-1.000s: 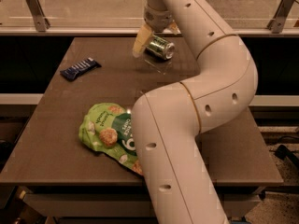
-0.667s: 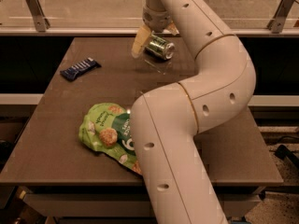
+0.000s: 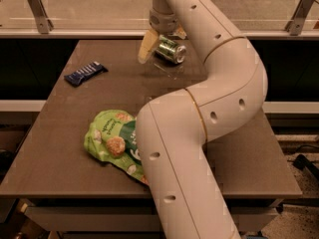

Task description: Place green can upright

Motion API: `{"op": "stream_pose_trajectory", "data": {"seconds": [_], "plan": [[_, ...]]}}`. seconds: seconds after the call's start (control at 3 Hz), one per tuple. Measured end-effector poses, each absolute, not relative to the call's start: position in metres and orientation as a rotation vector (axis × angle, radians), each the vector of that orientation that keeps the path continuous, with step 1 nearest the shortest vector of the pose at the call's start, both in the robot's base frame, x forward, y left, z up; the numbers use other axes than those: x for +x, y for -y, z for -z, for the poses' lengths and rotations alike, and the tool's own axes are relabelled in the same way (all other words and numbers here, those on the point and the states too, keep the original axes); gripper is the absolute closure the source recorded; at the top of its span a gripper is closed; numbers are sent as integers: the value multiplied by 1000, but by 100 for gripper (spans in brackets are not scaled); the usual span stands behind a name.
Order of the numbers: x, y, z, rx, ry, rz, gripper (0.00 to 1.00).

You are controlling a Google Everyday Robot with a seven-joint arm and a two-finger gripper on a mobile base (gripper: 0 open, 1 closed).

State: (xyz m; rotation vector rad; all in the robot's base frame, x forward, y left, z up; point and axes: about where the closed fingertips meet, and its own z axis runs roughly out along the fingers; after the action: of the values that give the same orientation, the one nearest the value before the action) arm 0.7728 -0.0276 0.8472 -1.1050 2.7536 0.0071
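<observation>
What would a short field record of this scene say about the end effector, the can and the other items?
end effector: over the table's far side, open around the green can
green can: on its side on the table, not yet upright
snack pouch: green, flat, near side, partly behind the arm
blue packet: far left
table: dark brown

Upper centre: the gripper (image 3: 163,44) is open around the green can (image 3: 171,50), which lies on its side on a brown table (image 3: 60,153). A green snack pouch (image 3: 112,141) lies lower left.
</observation>
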Motion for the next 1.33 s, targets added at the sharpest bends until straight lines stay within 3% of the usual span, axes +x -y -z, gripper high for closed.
{"op": "stream_pose_trajectory", "data": {"seconds": [0.67,1.33], "plan": [[772,21,-839,-1144,-2752,-26,0],[790,13,-834,-1122,-2699,-26,41]]}}
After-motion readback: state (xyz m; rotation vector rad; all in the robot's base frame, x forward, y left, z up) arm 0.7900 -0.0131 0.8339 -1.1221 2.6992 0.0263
